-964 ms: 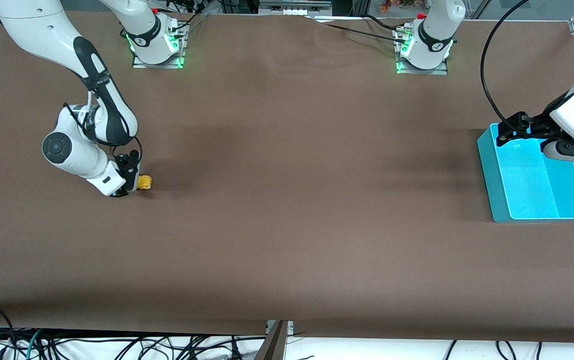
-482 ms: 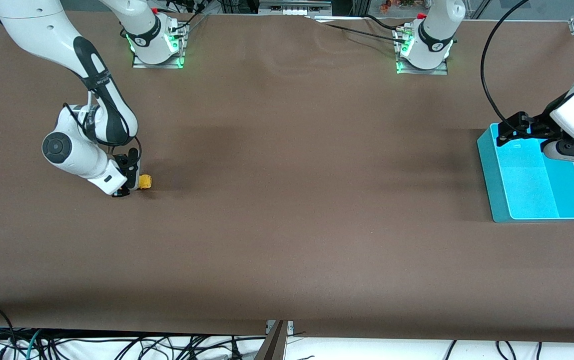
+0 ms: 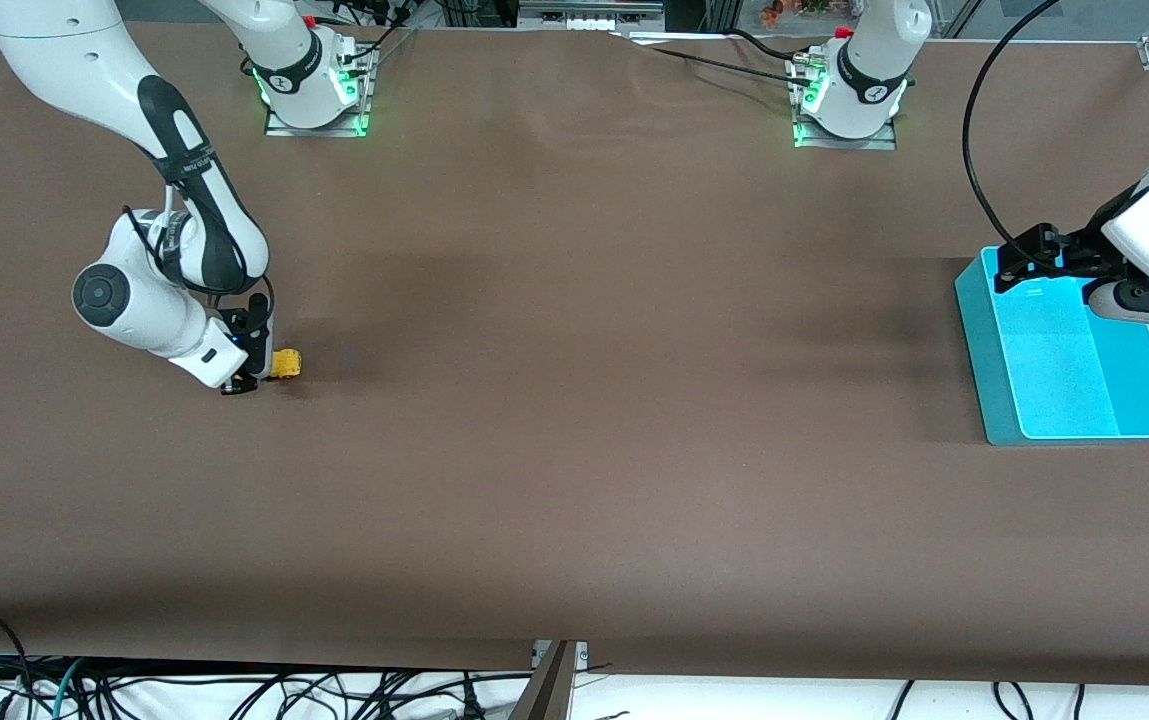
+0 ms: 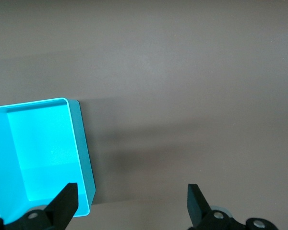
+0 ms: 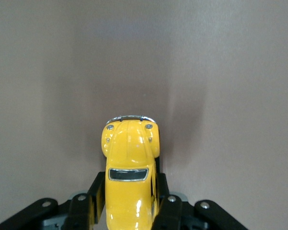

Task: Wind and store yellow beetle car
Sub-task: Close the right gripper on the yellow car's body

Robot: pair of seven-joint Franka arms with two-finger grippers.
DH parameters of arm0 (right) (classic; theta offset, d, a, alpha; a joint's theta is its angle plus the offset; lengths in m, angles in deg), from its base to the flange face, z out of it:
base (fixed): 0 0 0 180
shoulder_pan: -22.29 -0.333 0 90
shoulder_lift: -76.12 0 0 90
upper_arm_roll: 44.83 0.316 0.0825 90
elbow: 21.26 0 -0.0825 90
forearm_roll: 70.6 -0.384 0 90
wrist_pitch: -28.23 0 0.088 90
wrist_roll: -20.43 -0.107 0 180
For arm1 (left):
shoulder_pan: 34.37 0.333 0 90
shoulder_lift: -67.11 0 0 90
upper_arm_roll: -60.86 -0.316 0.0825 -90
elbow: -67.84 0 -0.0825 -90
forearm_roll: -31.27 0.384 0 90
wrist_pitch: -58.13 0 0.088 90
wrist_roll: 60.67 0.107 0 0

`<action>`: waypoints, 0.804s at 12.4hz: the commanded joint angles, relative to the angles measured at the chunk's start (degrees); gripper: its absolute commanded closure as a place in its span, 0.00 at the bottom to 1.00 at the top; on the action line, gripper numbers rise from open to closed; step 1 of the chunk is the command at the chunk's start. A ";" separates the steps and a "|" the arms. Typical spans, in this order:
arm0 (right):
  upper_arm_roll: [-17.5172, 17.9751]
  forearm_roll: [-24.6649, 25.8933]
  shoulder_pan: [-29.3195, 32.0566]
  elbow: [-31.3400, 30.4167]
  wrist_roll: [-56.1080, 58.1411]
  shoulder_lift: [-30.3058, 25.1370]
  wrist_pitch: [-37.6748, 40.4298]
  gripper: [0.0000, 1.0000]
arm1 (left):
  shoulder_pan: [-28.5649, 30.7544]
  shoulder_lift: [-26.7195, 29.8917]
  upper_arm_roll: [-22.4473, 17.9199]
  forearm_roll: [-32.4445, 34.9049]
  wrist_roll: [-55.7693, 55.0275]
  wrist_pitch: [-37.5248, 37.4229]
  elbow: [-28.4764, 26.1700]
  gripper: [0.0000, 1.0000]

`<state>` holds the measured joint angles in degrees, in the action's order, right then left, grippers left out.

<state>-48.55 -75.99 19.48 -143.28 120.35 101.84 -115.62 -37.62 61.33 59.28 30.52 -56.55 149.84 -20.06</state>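
The yellow beetle car is sitting on the brown table toward the right arm's end, wheels down as far as the front view shows, its rounded nose pointing toward the table's middle. The right gripper is clamping it: in the right wrist view the fingers are pressing on both flanks of the car's rear half, with the bonnet and chrome bumper poking out ahead at 12 o'clock.

I am judging this to be the winding step, with the car gripped low on the table so that it can be dragged backward to load its spring. The next move is calling for steady downward pressure so the wheels keep biting on the table while the car is drawn back, then a release or a carry toward the bin.

The turquoise bin is standing well apart, at the left arm's end of the table, and it is looking empty. The left gripper is waiting over the bin's edge, its fingers spread wide and holding nothing; from the car, the bin is lying at about 3 o'clock in the front view.

The table covering is looking smooth and slightly rippled near the arm bases. Cables are trailing below the table's near edge.
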 commanded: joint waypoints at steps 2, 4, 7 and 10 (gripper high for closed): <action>0.48 -1.20 2.98 -0.23 5.62 1.88 -2.92 0.84 | -0.36 0.07 -0.35 0.93 0.02 -0.13 0.36 0.00; 0.48 -1.21 4.91 -0.23 8.17 2.23 -3.19 0.84 | -0.36 0.07 -0.35 0.93 0.02 -0.13 0.36 0.00; 0.21 -1.21 7.90 -0.14 11.34 2.67 -3.19 0.84 | -0.36 0.07 -0.27 0.93 0.02 -0.21 0.36 0.00; 0.04 -1.21 12.03 0.99 15.11 4.60 -3.10 0.84 | -0.36 0.07 -0.35 0.93 0.02 -0.21 0.36 0.00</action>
<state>-48.65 -76.57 28.32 -142.78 131.83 102.50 -118.12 -37.62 61.33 59.20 30.52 -56.55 149.84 -20.06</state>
